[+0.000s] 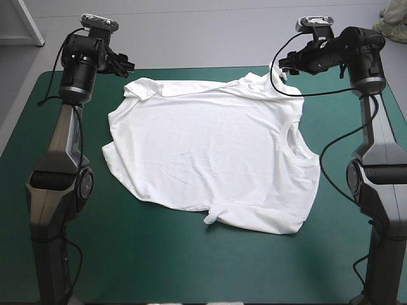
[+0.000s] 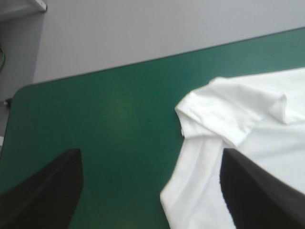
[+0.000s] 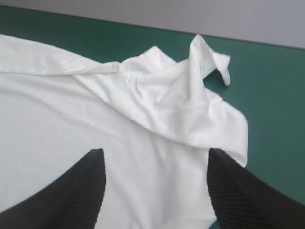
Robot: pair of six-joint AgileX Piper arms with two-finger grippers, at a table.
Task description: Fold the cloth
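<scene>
Table cover (image 1: 159,254): teal-green, showing all round the cloth.
Near hem (image 1: 213,218): one small pucker.
T-shirt (image 1: 210,152): white, spread flat across the middle of the table.
Far left corner (image 2: 224,109): sleeve folded over itself.
Far right corner (image 3: 200,62): bunched, one tip standing up.
Left gripper (image 2: 148,152): raised over the far left corner, fingers wide apart.
Right gripper (image 3: 155,151): raised over the far right corner, fingers wide apart.

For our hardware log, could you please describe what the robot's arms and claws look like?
The left arm and right arm are black and light silver-grey jointed segments with round joint housings. The left claw and right claw each have two broad, black, ribbed fin-shaped fingers.
</scene>
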